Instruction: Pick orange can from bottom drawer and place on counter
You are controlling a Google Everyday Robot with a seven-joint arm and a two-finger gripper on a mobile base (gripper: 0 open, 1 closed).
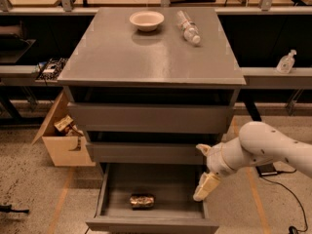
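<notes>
Hanging low on the right side of the cabinet, the gripper is sitting just above the right wall of the bottom drawer, which is pulled out and lying open. Its two pale fingers are standing apart. One is pointing up beside the middle drawer and the other is pointing down toward the open drawer's right edge, so the hand is looking spread wide. It is holding nothing. The lower finger is sitting very close to the drawer wall, but I cannot tell if it is touching. The big white arm is reaching in from the right side of the picture. The orange can is lying on its side on the floor of the bottom drawer, near the front and about in the middle, well apart from the gripper. Nothing is touching the can. Up on top, the grey counter is carrying a pale bowl and a clear bottle lying on its side, both near the back edge. A cardboard box is sitting open on the ground to the left of the cabinet. A small pump bottle is standing on the bench at the far right.
</notes>
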